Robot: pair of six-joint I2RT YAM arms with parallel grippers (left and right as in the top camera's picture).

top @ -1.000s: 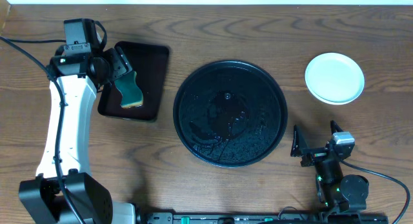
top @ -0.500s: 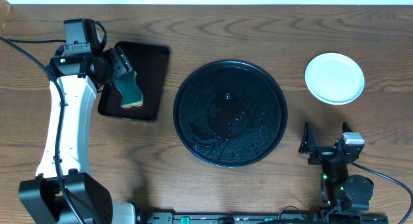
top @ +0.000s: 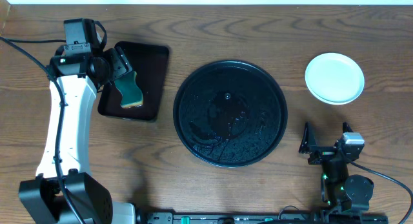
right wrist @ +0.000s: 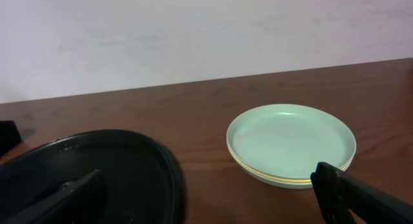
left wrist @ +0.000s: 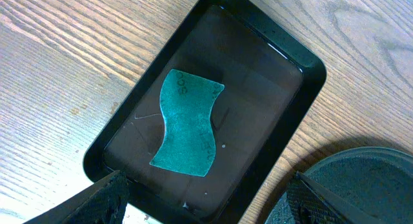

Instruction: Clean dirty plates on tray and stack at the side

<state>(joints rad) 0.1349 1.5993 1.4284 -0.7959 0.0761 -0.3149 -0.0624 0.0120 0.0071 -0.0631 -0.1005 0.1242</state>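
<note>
Fig.: tray bare, plates stacked at side, sponge in small tray; we judge task done. L gripper, R gripper: jaws spread, empty.

Left arm stretched out, left pincer open, facing down; right arm folded, right pincer open, level.

A rectangular black tray with a glossy floor sits on the left part of a dark wood-grain surface. A teal sponge with a pinched waist lies flat inside it, nearer one long wall than the other. From overhead, a yellow layer shows along one edge of the sponge. A pale wall rises behind the surface.
</note>
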